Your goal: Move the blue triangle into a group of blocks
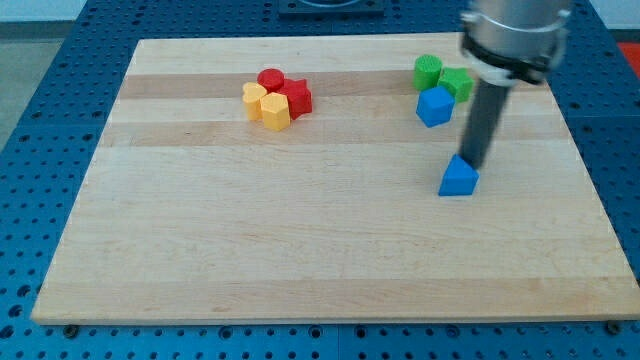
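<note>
The blue triangle point(458, 177) lies alone on the wooden board point(300, 240), right of centre. My tip point(474, 165) stands just behind it at its upper right, touching or nearly touching it. Above it, near the view's top right, a blue block point(434, 105) sits with a round green block point(428, 71) and a second green block point(457, 83) in a tight group. At the top centre-left, a round red block point(270, 78), a red star-like block point(295, 97), a yellow heart-like block point(255, 97) and a second yellow block point(275, 111) form another group.
The board rests on a blue perforated table point(40, 120). The arm's grey body point(515, 35) hangs over the board's top right corner and hides part of it.
</note>
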Robot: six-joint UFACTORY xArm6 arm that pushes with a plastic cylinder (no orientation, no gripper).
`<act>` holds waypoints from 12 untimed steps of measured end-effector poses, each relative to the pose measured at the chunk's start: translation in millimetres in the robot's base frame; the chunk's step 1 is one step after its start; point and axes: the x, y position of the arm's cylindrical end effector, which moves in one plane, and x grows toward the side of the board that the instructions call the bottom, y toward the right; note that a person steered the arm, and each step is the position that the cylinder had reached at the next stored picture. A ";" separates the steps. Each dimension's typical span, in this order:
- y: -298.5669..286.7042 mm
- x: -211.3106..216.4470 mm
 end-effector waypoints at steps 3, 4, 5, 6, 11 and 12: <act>7.8 72.7; -42.3 54.2; -68.2 22.2; -88.3 -9.5; -67.4 -0.1; -97.2 -22.3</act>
